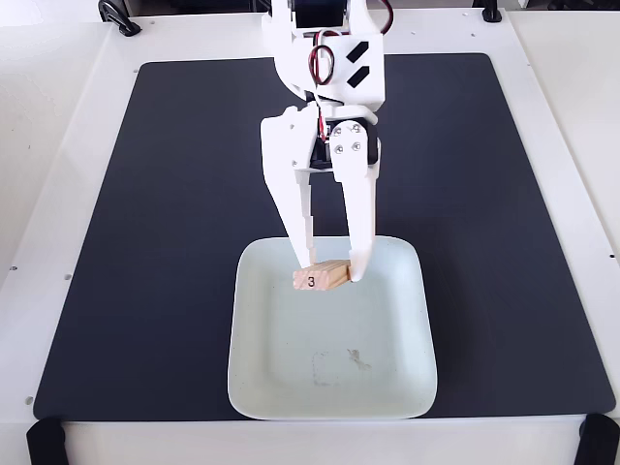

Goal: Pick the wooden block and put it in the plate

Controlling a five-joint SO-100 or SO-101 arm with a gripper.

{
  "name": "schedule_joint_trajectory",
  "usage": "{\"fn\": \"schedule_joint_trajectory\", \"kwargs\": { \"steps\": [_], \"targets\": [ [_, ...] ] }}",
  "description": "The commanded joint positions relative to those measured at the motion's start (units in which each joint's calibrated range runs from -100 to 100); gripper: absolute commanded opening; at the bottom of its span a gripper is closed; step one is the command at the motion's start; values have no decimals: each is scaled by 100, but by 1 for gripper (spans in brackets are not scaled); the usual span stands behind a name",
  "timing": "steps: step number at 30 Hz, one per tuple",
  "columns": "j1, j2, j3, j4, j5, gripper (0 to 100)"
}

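In the fixed view my white gripper [332, 267] reaches down from the top and is shut on the wooden block [319, 278], a small tan bar whose end marked "3" faces the camera. The block hangs over the far part of the plate [387, 387], a large pale mint square with rounded corners and a faint scuff mark inside. Whether the block touches the plate surface I cannot tell.
The plate lies on a black mat [165, 213] covering most of a white table [48, 174]. Black clamps sit at the table's corners [44, 441]. The arm's body and red wires stand over the mat's far middle.
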State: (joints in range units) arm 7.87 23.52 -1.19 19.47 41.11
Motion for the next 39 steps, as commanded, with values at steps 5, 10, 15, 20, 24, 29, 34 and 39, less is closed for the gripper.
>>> {"fn": "schedule_joint_trajectory", "kwargs": {
  "steps": [5,10,15,20,24,29,34,39],
  "targets": [
    [243,-73,-21,-34,22,1],
    [277,-73,-21,-69,22,1],
    [277,-73,-21,-43,6,5],
    [378,-64,-12,-16,-16,26],
    [445,-64,-12,-16,-16,33],
    [434,-64,-12,-16,-16,33],
    [434,-64,-12,-16,-16,33],
    [411,-64,-12,-16,-16,33]
  ]
}}
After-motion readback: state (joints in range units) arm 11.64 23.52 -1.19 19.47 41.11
